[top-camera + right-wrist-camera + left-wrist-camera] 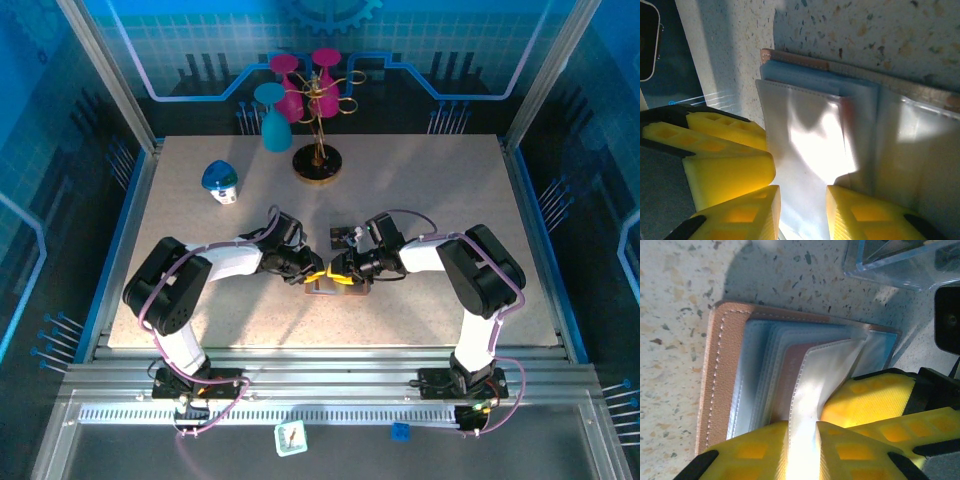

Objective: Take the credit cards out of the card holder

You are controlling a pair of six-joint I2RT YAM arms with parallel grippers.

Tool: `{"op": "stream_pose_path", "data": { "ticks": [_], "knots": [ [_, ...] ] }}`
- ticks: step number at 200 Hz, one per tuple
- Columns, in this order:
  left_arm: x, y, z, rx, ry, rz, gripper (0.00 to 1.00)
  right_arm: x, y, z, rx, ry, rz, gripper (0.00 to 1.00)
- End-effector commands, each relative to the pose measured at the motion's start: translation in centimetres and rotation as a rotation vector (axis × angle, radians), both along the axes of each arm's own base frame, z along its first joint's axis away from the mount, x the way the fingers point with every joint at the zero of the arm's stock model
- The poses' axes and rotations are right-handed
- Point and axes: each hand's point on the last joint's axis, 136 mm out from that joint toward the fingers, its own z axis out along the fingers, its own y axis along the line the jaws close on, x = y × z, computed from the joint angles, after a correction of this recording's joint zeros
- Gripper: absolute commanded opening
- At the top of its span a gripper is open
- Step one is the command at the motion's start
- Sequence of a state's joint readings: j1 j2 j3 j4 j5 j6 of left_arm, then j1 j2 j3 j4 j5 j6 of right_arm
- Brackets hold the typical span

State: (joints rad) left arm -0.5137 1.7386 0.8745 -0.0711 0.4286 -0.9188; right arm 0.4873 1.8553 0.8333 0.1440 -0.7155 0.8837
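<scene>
Two end effectors [801, 437] [802, 200] cover the card holder's [720, 375] upper edge, part open around sleeves [810, 385].

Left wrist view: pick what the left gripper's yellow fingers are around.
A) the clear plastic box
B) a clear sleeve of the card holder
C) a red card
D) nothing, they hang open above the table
B: the left gripper is part open around a clear sleeve standing up from the open card holder, with its fingers on either side of it.
</scene>
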Motion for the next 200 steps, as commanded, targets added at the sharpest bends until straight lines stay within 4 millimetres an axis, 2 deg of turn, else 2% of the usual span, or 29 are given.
{"op": "stream_pose_path", "data": {
  "ticks": [1, 47, 96, 157, 200],
  "knots": [
    [-0.4, -0.6, 0.0, -0.022, 0.021, -0.014, 0.21, -0.5, -0.9, 0.2, -0.013, 0.029, -0.026, 0.31],
    [-0.2, -0.6, 0.5, -0.011, 0.012, -0.03, 0.24, 0.3, -1.1, 3.2, 0.011, -0.031, -0.045, 0.31],
    [0.3, -1.2, 1.6, -0.023, -0.005, -0.049, 0.26, 0.7, -2.3, 5.6, -0.021, -0.084, -0.055, 0.31],
    [0.9, -2.9, 2.6, -0.064, -0.02, -0.083, 0.34, 1.0, -4.1, 6.4, -0.049, -0.1, -0.083, 0.32],
    [1.2, -4.6, 3.0, -0.081, -0.03, -0.113, 0.49, 0.9, -5.1, 7.1, -0.054, -0.112, -0.1, 0.32]
  ]
}}
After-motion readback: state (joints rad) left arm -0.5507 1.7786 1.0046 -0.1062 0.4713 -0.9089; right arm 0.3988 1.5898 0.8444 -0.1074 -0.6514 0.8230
